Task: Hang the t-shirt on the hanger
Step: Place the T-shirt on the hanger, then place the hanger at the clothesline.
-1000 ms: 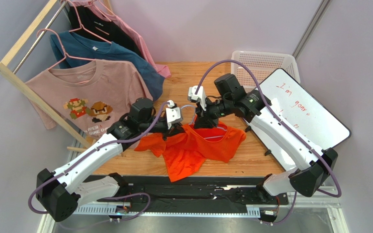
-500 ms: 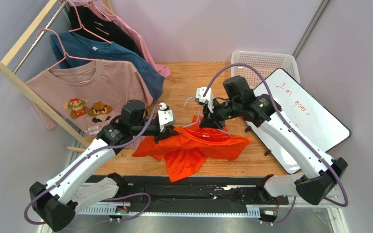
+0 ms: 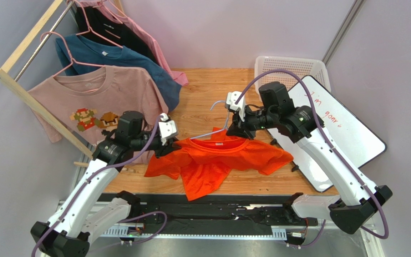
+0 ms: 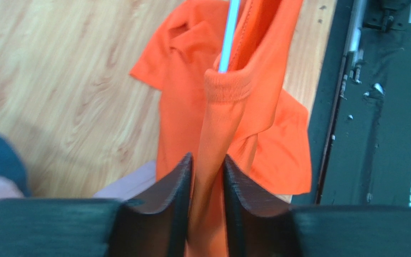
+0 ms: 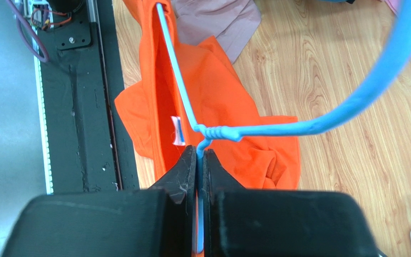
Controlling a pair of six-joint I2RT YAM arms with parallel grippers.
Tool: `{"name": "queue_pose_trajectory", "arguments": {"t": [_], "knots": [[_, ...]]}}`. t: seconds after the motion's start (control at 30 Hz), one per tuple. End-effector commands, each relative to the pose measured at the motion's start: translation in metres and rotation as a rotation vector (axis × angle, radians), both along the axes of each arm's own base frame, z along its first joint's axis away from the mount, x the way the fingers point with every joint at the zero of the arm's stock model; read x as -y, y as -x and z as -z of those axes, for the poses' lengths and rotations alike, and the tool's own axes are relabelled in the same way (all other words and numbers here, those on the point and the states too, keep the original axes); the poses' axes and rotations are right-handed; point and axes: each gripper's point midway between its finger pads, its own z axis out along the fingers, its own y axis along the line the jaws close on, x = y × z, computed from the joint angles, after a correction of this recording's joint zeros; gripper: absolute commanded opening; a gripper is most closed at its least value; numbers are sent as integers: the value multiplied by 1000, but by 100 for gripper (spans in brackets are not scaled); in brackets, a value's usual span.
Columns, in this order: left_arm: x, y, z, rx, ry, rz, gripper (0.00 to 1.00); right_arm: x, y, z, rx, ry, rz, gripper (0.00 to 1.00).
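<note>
Both arms reach inward over the table. The left gripper point(image 4: 207, 163) is letting go of the t-shirt point(image 4: 181, 96) at its collar, and the right gripper point(image 5: 199, 155) is clamped tight on the hanger point(image 5: 277, 130).

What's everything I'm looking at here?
orange short-sleeved t-shirt: one, orange, mid-table, neck raised
light-blue wire hanger: one, blue, in the t-shirt's neck
hanging shirts: four; dusty-pink, teal, black, pink; rack
pink wire hangers: two seen, pink, rack
wooden clothes rack: one, pale wood, far left
white plastic basket: one, white, far right
whiteboard: one, white, red writing, right side
wooden table: one, light brown, centre
left gripper: one, black, opening at t-shirt
right gripper: one, black, shut on hanger
</note>
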Motion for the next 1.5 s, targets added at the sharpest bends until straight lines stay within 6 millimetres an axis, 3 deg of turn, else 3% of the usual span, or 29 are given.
{"name": "queue_pose_trajectory", "arguments": {"t": [0.0, 0.1, 0.17, 0.3, 0.33, 0.47, 0.57, 0.73, 0.83, 1.0, 1.2, 1.47], "knots": [[-10, -6, -60, 108, 88, -123, 46, -7, -10, -36, 15, -89, 69, 0], [-21, -14, -95, 33, 200, -333, 57, -25, -21, -51, -38, -125, 127, 0], [-26, -6, -117, -10, 275, -397, 58, -44, -22, -58, -92, -140, 146, 0], [-35, 14, -143, -59, 391, -468, 59, -82, -7, -71, -141, -173, 105, 0], [-39, 23, -153, -43, 419, -471, 60, -94, 4, -73, -141, -175, 73, 0], [-56, 40, -159, -55, 432, -527, 63, -126, 12, -95, -104, -214, 67, 0], [-63, 45, -168, -31, 471, -560, 64, -151, -2, -117, -72, -266, 114, 0], [-53, 54, -166, -79, 550, -507, 61, -197, -27, -151, -163, -407, 182, 0], [-51, 46, -167, -93, 594, -527, 59, -220, -24, -150, -237, -438, 170, 0], [-42, 31, -170, -165, 735, -540, 58, -252, 3, -150, -357, -494, 116, 0], [-41, 28, -158, -253, 812, -573, 58, -267, 19, -162, -391, -552, 81, 0], [-49, 33, -172, -241, 901, -593, 59, -278, 25, -160, -441, -573, 70, 0]]}}
